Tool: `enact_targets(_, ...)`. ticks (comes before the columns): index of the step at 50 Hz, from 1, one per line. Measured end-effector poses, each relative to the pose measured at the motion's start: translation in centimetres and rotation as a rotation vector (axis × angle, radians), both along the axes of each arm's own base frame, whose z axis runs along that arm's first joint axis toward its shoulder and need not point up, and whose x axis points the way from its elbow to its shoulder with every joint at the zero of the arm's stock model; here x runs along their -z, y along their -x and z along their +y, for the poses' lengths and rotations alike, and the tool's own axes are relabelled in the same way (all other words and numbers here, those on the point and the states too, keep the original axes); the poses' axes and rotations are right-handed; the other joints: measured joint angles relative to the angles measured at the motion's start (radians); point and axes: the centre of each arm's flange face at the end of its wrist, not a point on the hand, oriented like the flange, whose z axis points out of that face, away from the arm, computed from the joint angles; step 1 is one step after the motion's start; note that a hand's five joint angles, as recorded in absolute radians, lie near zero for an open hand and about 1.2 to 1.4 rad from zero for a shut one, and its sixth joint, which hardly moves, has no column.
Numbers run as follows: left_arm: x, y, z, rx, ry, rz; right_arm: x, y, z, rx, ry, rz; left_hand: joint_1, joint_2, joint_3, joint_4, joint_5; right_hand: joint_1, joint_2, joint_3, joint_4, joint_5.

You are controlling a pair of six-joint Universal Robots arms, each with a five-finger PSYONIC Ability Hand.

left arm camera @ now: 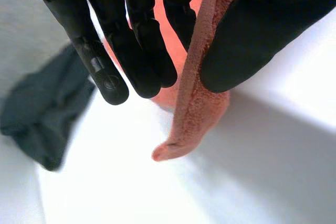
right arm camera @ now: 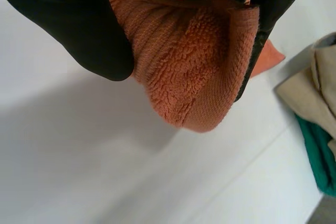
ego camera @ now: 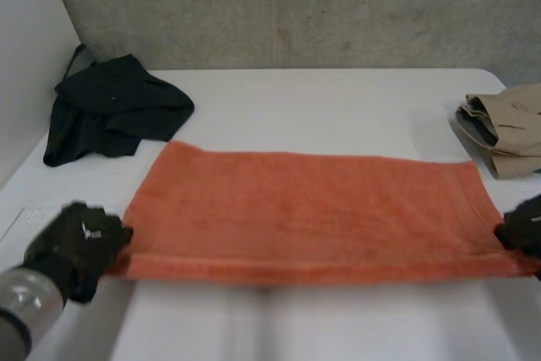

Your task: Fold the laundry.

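a white table (ego camera: 338,107) stands before a grey concrete wall (ego camera: 338,6). an orange towel (ego camera: 313,209) lies spread lengthwise across the middle of the table, its near edge raised off the surface. the left hand (ego camera: 76,243) pinches the towel's near left corner between thumb and fingers. the right hand (ego camera: 524,227) pinches the near right corner, the cloth bunched in its grip. a crumpled black garment (ego camera: 110,107) lies near the towel's far left corner, and folded beige clothes (ego camera: 507,128) lie near its far right corner.

One orange towel (ego camera: 313,209), one black garment (ego camera: 114,107), one beige garment (ego camera: 507,128) — two hands: left hand (ego camera: 76,243), right hand (ego camera: 524,226).
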Motion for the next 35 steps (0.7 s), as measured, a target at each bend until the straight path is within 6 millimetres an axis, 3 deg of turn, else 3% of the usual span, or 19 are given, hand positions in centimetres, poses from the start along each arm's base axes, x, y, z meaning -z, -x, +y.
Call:
enact_targets(5, 0.4, 0.2, 0.4, 0.036, -0.033, 0.002, 0.5, 0.6, -0.2, 0.004, 0.001, 0.012, 0.0, 0.0, 0.0, 0.0, 0.0, 0.0, 0.0, 0.0, 0.0, 0.0)
enact_targets(10, 0.9, 1.0, -1.6, 0.063, 0.018, 0.038, 1.6, 0.4, -2.3, 0.031, 0.032, -0.03, 0.0, 0.0, 0.0, 0.0, 0.0, 0.0, 0.0, 0.0, 0.0, 0.0)
enact_targets(20, 3.2, 3.5, -10.5, 0.035, 0.218, 0.12, 3.9, -2.8, -8.5, 0.067, 0.224, -0.058, 0.0, 0.0, 0.0, 0.0, 0.0, 0.0, 0.0, 0.0, 0.003, 0.0)
enact_targets(26, 3.8, 4.6, -13.5, 0.015, 0.3, 0.133, 4.4, -4.3, -10.9, 0.062, 0.315, -0.039, 0.0, 0.0, 0.0, 0.0, 0.0, 0.0, 0.0, 0.0, 0.003, 0.0)
enact_targets(31, 1.0, 6.2, -18.0, 0.005, 0.504, 0.181, 2.2, -6.6, -14.7, 0.044, 0.532, -0.086, 0.0, 0.0, 0.0, 0.0, 0.0, 0.0, 0.0, 0.0, 0.003, 0.0)
enact_targets(35, -5.3, 7.2, -22.1, -0.028, 0.775, 0.265, -4.0, -8.4, -18.0, 0.053, 0.849, -0.227, 0.0, 0.0, 0.0, 0.0, 0.0, 0.0, 0.0, 0.0, 0.003, 0.0)
